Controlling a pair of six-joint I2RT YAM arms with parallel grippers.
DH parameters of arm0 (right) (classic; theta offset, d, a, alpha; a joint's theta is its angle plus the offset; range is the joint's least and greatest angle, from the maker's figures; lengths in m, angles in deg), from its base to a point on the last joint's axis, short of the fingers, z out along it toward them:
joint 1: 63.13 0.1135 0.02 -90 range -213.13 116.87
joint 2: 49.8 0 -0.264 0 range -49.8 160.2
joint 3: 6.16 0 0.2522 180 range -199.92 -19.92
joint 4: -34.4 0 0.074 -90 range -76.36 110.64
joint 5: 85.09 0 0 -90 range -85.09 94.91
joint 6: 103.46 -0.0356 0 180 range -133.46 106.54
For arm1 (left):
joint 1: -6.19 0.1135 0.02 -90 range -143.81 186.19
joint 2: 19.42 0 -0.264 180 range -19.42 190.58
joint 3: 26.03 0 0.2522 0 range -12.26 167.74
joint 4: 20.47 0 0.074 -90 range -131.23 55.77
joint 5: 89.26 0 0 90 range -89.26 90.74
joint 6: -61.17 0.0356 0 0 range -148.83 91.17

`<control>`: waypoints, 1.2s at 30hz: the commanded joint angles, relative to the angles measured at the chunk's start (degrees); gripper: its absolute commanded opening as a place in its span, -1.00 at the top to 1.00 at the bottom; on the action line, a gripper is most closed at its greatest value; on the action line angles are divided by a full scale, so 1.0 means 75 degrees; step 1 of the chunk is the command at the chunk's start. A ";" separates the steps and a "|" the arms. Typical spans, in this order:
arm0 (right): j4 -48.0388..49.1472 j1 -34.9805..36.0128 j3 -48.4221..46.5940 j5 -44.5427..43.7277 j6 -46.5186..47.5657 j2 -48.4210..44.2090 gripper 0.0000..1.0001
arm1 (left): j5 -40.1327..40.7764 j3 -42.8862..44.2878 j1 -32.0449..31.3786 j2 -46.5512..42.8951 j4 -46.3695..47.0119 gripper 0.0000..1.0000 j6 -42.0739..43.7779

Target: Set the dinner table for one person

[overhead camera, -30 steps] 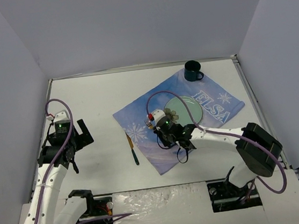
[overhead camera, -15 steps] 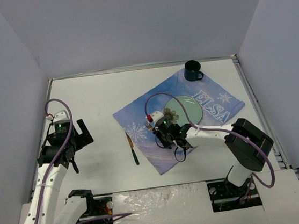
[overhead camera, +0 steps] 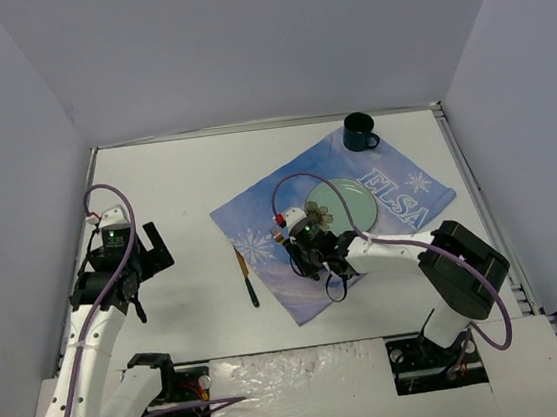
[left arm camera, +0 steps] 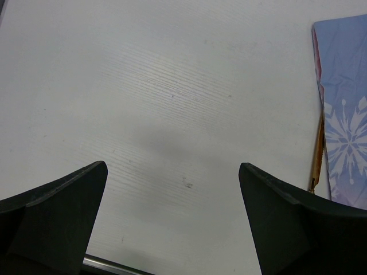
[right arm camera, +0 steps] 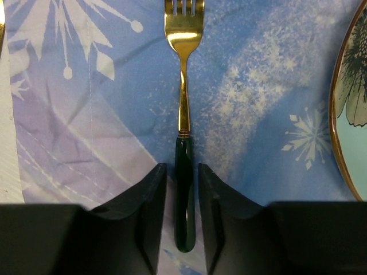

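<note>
The fork (right arm camera: 183, 86) lay on the cloth (right arm camera: 258, 86), its long axis running straight between the fingers of the right gripper (right arm camera: 182, 172). The jaws stood slightly parted, with the handle unclamped.

Dinner table (overhead camera: 185, 179) — large matte-white rectangle, flat, thin metal edge rails.

blue cloth (overhead camera: 261, 233): carries the word "ELSA" (overhead camera: 399, 200), legible from the top view.
word position: on the cloth's right half, slanting down toward its right corner.
letter style: large white block capitals, one word on one line.
</note>
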 commanded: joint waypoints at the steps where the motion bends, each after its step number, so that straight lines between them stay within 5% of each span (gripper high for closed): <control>1: -0.0356 0.0081 -0.0578 -0.0507 -0.0150 -0.0491 0.05 | 0.0021 0.0100 0.0038 -0.0083 0.0336 -0.94 0.0088; 6: -0.0942 0.0719 -0.1410 -0.1253 -0.0564 -0.0776 -0.22 | -0.0009 0.0112 0.0038 -0.0101 0.0329 -0.94 0.0088; 12: -0.1079 0.1797 -0.2620 -0.1453 -0.1614 0.0260 -0.27 | 0.0080 0.0240 0.0029 -0.0057 0.0171 -0.94 0.0171; 20: -0.1084 0.2326 -0.3623 -0.1511 -0.2375 0.1924 -0.18 | 0.0043 0.0306 0.0026 -0.0024 0.0172 -0.94 0.0398; 36: -0.1093 0.2577 -0.3803 -0.1896 -0.2716 0.2877 0.05 | 0.0044 0.0264 0.0041 0.0177 0.0341 -0.94 0.0392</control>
